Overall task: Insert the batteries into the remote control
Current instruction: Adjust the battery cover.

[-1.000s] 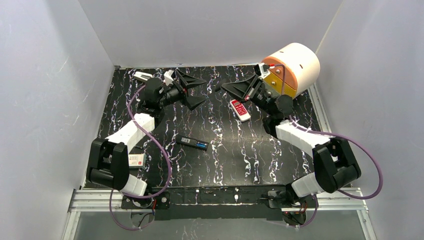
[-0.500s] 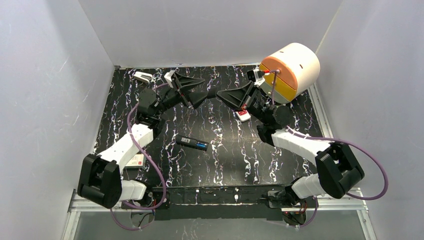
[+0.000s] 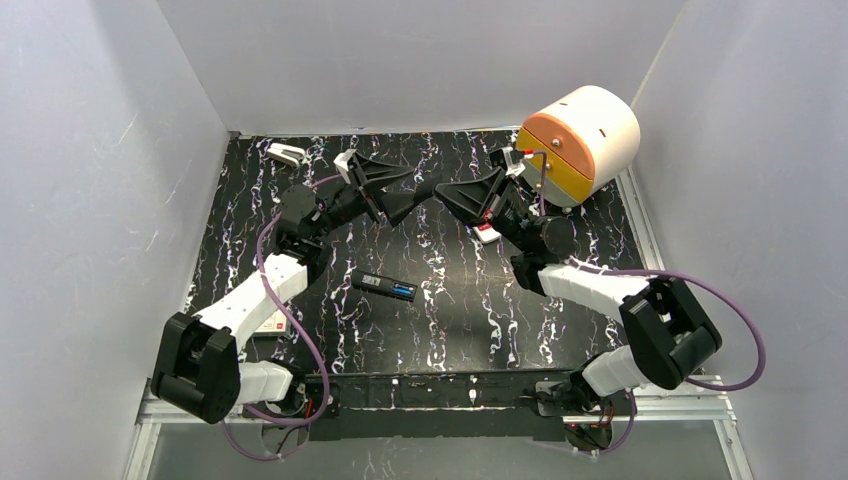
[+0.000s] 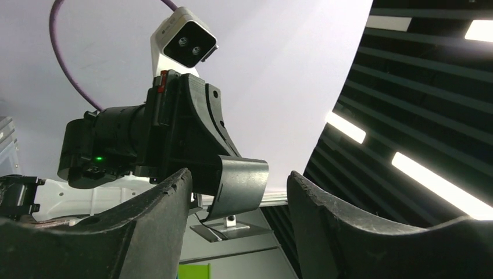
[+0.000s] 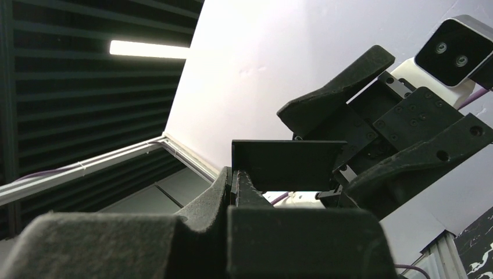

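Observation:
A black remote (image 3: 388, 286) lies mid-table with its compartment open and a blue battery (image 3: 403, 290) in it. A white and red remote (image 3: 487, 233) lies partly under my right arm. Both grippers are raised and face each other tip to tip. My right gripper (image 3: 443, 192) is shut on a thin black battery cover (image 5: 285, 163). In the left wrist view the cover (image 4: 241, 186) sits just beyond my open left gripper (image 4: 238, 226), roughly in line with the gap between its fingers. My left gripper (image 3: 415, 185) holds nothing.
A cream and orange cylinder (image 3: 582, 135) stands at the back right. A small white object (image 3: 285, 153) lies at the back left. A small white and red card (image 3: 270, 320) lies by the left arm. Grey walls close in three sides.
Both arms have swung toward the middle, so the two grippers now meet tip to tip. My right arm now covers most of the white remote.

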Tool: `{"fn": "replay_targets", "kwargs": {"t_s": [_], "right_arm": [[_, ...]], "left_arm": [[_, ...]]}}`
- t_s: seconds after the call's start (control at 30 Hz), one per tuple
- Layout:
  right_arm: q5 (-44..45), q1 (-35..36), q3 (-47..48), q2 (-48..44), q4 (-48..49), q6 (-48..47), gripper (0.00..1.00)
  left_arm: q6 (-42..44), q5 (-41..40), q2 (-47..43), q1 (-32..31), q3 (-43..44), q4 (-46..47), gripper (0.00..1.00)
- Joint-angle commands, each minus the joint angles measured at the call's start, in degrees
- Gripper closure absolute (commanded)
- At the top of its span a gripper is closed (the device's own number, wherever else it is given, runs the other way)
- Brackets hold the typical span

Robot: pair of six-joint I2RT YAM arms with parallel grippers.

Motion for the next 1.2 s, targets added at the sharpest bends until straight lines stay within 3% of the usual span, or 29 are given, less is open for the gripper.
{"fn": "replay_targets", "kwargs": {"t_s": [0.0,0.4,0.67,0.8,0.9,1.0,1.07,1.17], "right_arm": [[0.98,0.48,0.95,0.5,11.11,2.23,0.99],[1.42,1.44,-1.88,2.2,13.9,5.87,0.99],[2.45,1.61,-4.41,1.67,13.03,6.58,0.99],[3.0,1.55,-6.5,-0.29,10.23,5.81,0.99],[2.66,1.55,-7.87,-2.8,6.02,3.87,0.86],[3.51,1.53,-10.73,-7.14,0.91,-0.22,0.49],[3.82,1.14,-12.64,-11.99,-6.35,-3.83,0.31],[2.68,0.12,-13.53,-20.88,-25.71,-14.36,0.2]], "left_arm": [[1.04,0.45,-0.92,-0.24,-0.19,-0.23,0.41],[-1.67,0.64,-0.42,-0.18,1.73,4.76,0.68],[-1.5,-0.97,-0.42,-0.24,0.97,11.3,1.0],[2.14,-1.33,-0.81,-0.19,0.15,11.79,1.0],[4.8,-1.96,-0.67,-0.15,-1.56,11.37,1.0],[9.18,-1.47,-0.1,0.21,-2.79,9.03,1.0],[14.32,-0.02,0.01,0.99,-2.73,4.75,1.0],[25.27,2.45,-0.24,3.09,-1.95,-5.47,1.0]]}}
